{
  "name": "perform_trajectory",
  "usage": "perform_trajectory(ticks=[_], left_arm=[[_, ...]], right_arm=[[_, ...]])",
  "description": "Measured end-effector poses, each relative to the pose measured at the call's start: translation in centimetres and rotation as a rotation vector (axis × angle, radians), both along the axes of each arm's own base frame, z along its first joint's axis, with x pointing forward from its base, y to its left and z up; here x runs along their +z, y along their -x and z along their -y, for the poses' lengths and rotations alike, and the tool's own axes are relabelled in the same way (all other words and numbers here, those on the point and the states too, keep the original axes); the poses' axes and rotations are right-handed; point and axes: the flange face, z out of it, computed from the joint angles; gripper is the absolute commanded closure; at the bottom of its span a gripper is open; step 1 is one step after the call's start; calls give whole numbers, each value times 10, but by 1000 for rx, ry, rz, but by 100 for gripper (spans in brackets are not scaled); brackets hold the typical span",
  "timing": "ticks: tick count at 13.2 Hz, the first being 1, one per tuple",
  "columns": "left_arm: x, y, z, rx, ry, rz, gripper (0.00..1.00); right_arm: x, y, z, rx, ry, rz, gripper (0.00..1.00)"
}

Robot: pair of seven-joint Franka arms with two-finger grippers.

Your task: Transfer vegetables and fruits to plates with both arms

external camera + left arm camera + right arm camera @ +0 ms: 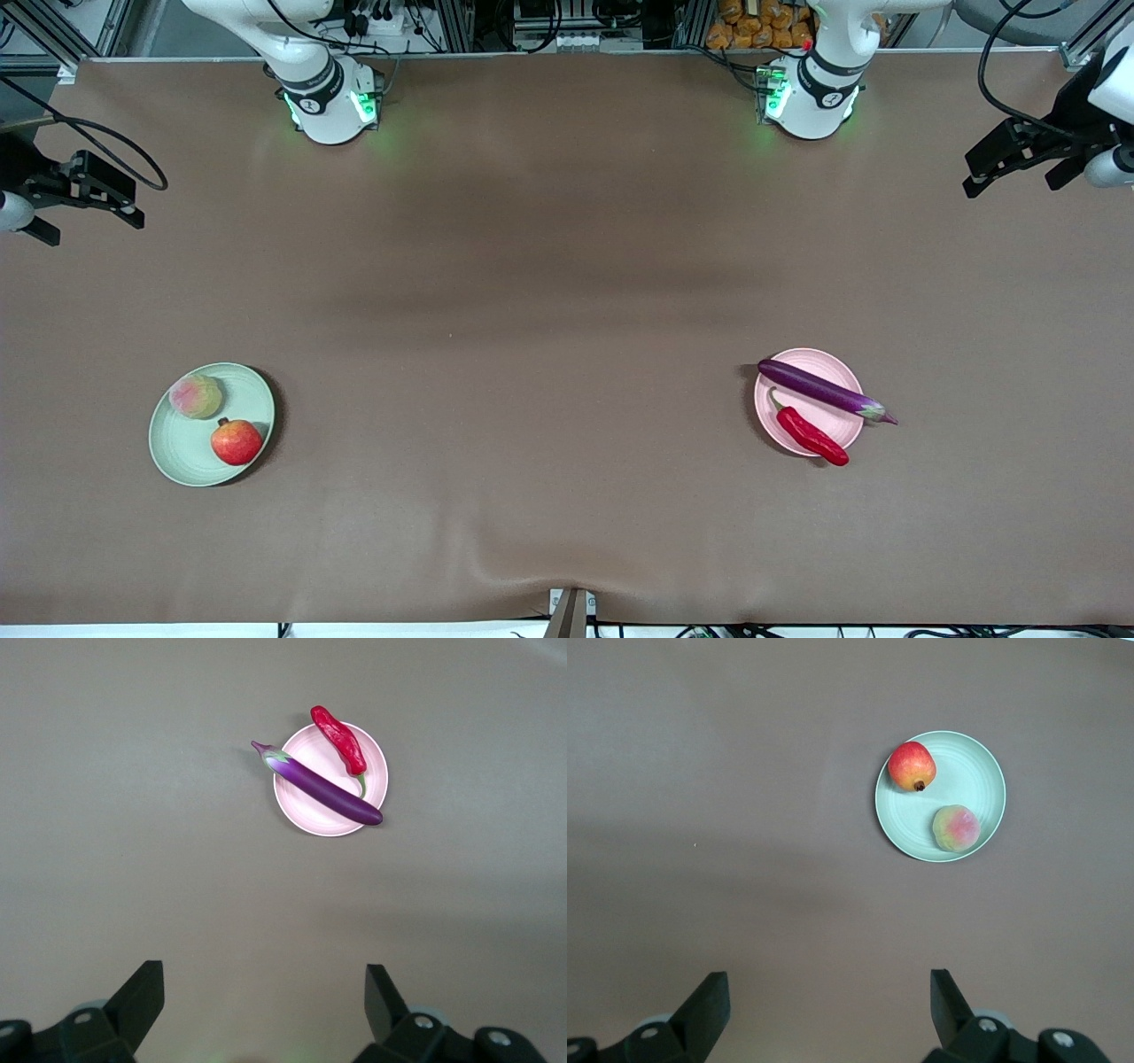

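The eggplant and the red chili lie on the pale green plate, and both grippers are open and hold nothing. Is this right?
Not quite. The eggplant and the red chili lie on the pale pink plate, as the front view shows. The pale green plate holds the two fruits. The left gripper and right gripper are indeed open and empty.

Glossy eggplant (822,388) and chili (811,434) (plastic, perhaps) on matte pink plate (780,424).

left claw (974,182): raised, fingers spread, waiting | right claw (133,208): raised, fingers spread, waiting
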Motion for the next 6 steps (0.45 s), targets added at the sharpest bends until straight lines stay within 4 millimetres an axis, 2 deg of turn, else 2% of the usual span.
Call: perform_trajectory(ticks=[6], left_arm=[[-1,-1,1,-12,9,-4,0]], right_arm=[[-2,0,4,-7,-1,-3,0]])
